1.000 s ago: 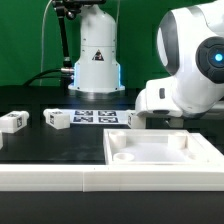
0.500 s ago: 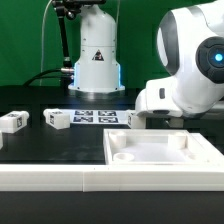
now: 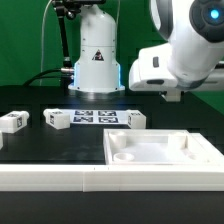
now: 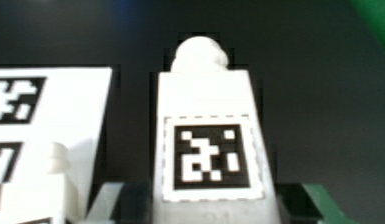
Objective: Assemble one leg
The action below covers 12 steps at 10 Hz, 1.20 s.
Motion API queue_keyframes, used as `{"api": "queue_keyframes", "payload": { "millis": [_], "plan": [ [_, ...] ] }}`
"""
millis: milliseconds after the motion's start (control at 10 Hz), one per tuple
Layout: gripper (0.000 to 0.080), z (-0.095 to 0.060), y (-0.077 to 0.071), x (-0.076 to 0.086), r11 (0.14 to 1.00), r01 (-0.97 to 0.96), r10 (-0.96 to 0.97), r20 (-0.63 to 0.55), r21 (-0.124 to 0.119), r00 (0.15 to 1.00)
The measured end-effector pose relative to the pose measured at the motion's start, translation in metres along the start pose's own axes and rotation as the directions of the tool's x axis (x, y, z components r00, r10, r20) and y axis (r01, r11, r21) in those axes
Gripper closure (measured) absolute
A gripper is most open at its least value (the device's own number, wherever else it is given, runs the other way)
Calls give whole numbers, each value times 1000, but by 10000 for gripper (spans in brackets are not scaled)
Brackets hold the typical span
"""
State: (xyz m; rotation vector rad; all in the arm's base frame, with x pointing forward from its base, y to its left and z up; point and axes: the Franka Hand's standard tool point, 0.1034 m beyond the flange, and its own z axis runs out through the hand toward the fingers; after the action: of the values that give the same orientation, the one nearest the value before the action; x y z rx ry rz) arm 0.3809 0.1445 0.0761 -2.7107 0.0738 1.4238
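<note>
In the wrist view a white leg [image 4: 210, 110] with a black-and-white tag on its upper face and a rounded peg at its far end sits between my gripper's [image 4: 221, 205] fingers [image 4: 130, 203]. The jaws press on both its sides. In the exterior view my arm is high at the right. Only a dark bit of the gripper [image 3: 172, 96] shows under it, and the held leg is hidden there. Three more legs lie on the table: one at the far left [image 3: 10, 121], one left of centre [image 3: 57, 120], one beside the marker board [image 3: 133, 119].
The marker board [image 3: 97, 117] lies mid-table and shows beside the held leg in the wrist view [image 4: 38, 110]. A large white recessed panel [image 3: 160, 160] lies in front at the right. A white lamp-like base [image 3: 96, 60] stands behind. A white rail [image 3: 50, 178] runs along the front edge.
My arm has risen and shifted toward the exterior view's left within the last half second. The three legs on the table have not moved.
</note>
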Motion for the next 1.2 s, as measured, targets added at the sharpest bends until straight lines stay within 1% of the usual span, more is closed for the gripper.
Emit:
{"api": "queue_keyframes", "payload": {
  "millis": [100, 300, 400, 500, 600, 700, 800, 900, 1100, 1200],
  "plan": [
    [509, 2, -1, 4, 1000, 1, 0, -27, 1, 1000],
    [509, 3, -2, 6, 1000, 0, 0, -37, 2, 999],
    [509, -2, -3, 12, 1000, 2, -1, -111, 9, 994],
    [509, -5, -3, 13, 1000, 1, 2, -206, 14, 979],
    [509, -13, 5, 11, 999, 37, -34, -234, 12, 972],
    [509, -29, 8, 14, 999, 42, -38, -289, 9, 957],
    [509, -48, 11, 7, 998, 64, -64, -343, -12, 937],
    [509, -65, 13, 3, 997, 68, -78, -415, -39, 907],
    [509, -65, 11, 9, 997, 72, -81, -538, -38, 839],
    [509, -66, 12, 8, 997, 72, -81, -572, -39, 816]
  ]
}}
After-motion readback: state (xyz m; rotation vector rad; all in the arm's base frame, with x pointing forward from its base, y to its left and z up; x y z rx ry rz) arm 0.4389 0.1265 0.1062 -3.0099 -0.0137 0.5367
